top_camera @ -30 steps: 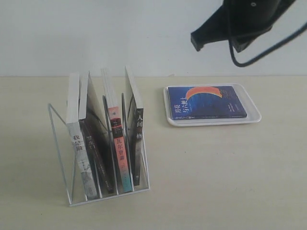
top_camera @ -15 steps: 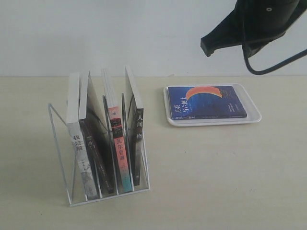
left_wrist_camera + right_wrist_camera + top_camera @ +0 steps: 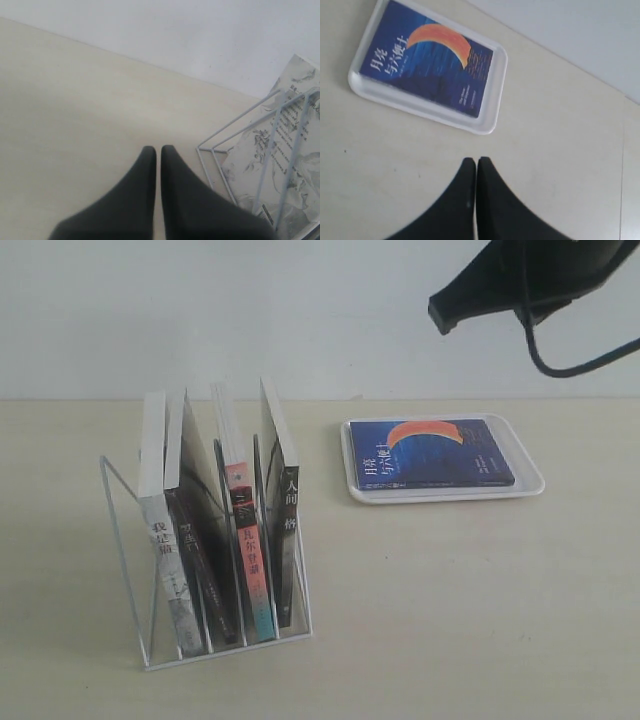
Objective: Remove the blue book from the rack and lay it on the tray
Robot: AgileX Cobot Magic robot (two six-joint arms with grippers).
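The blue book [image 3: 432,452] lies flat, cover up, inside the white tray [image 3: 530,476]; the right wrist view shows the same blue book [image 3: 426,56] in the tray [image 3: 487,125]. The wire rack [image 3: 125,540] stands at the left with several upright books in its slots. My right gripper [image 3: 476,161] is shut and empty, held high above the table beside the tray; its arm [image 3: 520,280] shows at the top right. My left gripper [image 3: 158,149] is shut with nothing in it, next to the rack [image 3: 240,131] but apart from it.
The books in the rack include a white-spined one [image 3: 160,540], two dark-spined ones [image 3: 290,530] and a pink and teal one [image 3: 248,550]. A pale wall [image 3: 250,310] rises behind the table [image 3: 450,620]. A cable [image 3: 560,360] hangs from the right arm.
The right arm has drifted up and to the right, away from the tray. The book, tray and rack have stayed still.
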